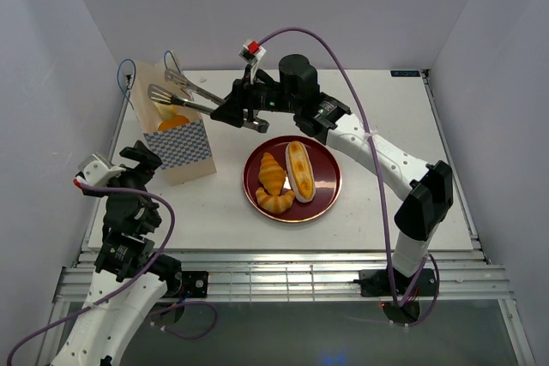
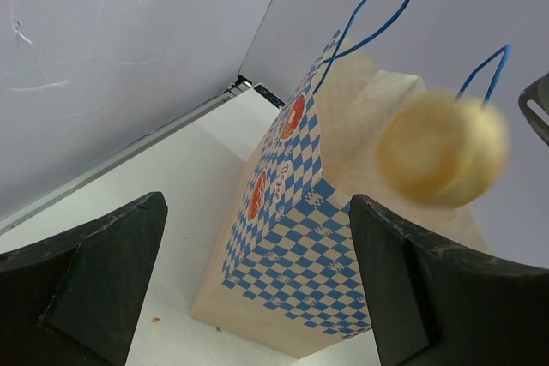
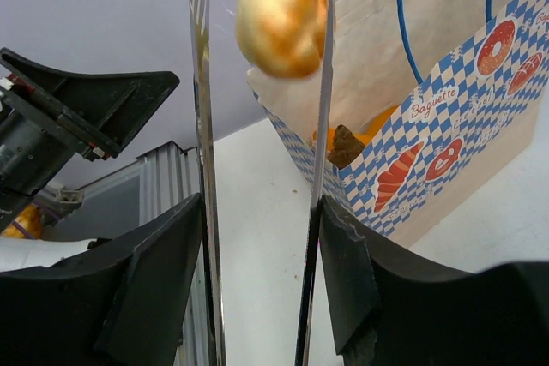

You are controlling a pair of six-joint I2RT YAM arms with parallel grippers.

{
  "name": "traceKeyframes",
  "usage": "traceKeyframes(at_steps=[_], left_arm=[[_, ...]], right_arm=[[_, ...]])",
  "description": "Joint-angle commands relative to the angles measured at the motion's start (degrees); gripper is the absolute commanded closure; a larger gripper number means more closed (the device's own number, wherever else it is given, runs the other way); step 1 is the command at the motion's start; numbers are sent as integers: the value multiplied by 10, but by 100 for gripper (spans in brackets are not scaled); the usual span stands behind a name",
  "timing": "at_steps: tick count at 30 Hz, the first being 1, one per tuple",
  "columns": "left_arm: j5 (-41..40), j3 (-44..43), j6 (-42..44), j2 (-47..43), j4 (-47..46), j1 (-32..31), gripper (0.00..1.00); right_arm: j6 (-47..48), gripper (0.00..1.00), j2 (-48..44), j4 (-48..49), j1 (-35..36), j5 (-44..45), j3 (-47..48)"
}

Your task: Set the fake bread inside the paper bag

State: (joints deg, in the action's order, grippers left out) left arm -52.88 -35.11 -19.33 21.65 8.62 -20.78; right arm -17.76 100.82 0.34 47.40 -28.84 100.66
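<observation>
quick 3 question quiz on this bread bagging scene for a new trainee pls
1. How many pastries lie on the plate?
2. True or false: the left gripper grips the bag.
3. Pick one. The blurred bun is: A on the plate, B between the arms of the tongs held by the right gripper, C in the left gripper.

Key
1. Three: two croissants and an oblong roll.
2. False: its jaws are open with nothing between them.
3. B
</observation>
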Motion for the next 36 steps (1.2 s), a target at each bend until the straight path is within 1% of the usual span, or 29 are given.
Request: traceKeyframes(at_steps=[1, 11, 15, 17, 19, 20, 21, 23, 24, 25, 26, 27, 28, 29, 30, 31, 33, 34, 36], left_arm=[[12, -4, -5, 1, 6, -2, 2], [23, -5, -5, 3, 7, -2, 2], [26, -5, -4, 0, 8, -2, 2], [52, -2, 15, -4, -2, -2, 5], [54, 0, 11, -6, -4, -2, 2], [49, 0, 7, -6, -4, -2, 2], [46, -2, 5, -4, 2, -2, 2], [47, -5, 1, 0, 4, -2, 2], [49, -6, 1, 0, 5, -2, 2], [50, -6, 1, 1, 7, -2, 2], [52, -7, -1, 2, 7, -2, 2], [53, -7, -2, 3, 8, -2, 2], [55, -7, -1, 4, 7, -2, 2], [56, -7, -1, 5, 8, -2, 2], [56, -9, -2, 6, 10, -2, 2], [57, -10, -3, 7, 11, -2, 2], [59, -12, -4, 7, 14, -2, 2], [59, -12, -4, 7, 13, -2, 2], [59, -12, -4, 5, 13, -2, 2]], right_arm=[[-10, 37, 5, 24, 4, 0, 49], [-25, 37, 9, 26, 3, 2, 51], [-23, 37, -26, 16, 3, 4, 33], [-19, 37, -50, 15, 3, 15, 10], [-15, 37, -97, 17, 4, 35, -45], [-12, 37, -117, 19, 3, 43, -68], [-10, 37, -157, 22, 4, 49, -118], [-6, 37, -201, 26, 4, 71, -172], [-5, 37, -248, 26, 3, 81, -200], [-5, 37, -272, 25, 3, 103, -256], [-5, 37, -298, 24, 4, 113, -286], [-9, 37, -347, 21, 4, 126, -314], [-10, 36, -370, 16, 4, 153, -363], [-10, 36, -393, 8, 3, 165, -382], [-10, 36, -433, -22, 3, 179, -400], [-9, 36, -452, -39, 3, 208, -415], [-4, 35, -500, -68, 4, 229, -450], [5, 35, -513, -99, 4, 242, -459], [31, 34, -544, -147, 3, 242, -480]])
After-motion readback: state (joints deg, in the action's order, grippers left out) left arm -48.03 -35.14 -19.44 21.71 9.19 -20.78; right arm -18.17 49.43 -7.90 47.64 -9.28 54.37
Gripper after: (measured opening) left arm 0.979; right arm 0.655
